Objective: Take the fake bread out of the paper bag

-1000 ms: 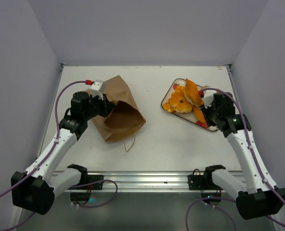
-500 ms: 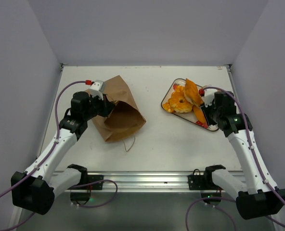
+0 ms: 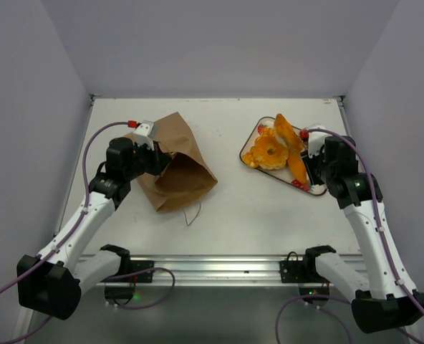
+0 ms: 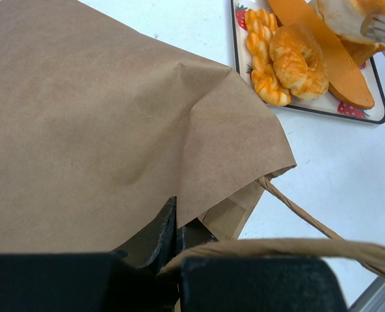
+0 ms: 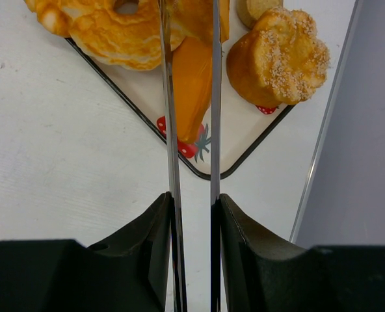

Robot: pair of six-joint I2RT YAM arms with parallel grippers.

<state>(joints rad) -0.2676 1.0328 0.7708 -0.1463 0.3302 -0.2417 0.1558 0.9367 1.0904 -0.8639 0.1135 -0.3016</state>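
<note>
White table (image 3: 226,208): tray (image 5: 241,127) holds fake bread (image 3: 269,152); paper bag (image 3: 180,161) lies sideways.

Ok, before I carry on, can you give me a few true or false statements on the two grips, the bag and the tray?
1. The left gripper is shut on the edge of the paper bag. True.
2. The paper bag stands upright. False: it lies on its side on the table.
3. The right gripper holds metal tongs. True.
4. The tray is empty. False: a ring-shaped loaf, a braided piece, a baguette and a round roll lie on it.
</note>
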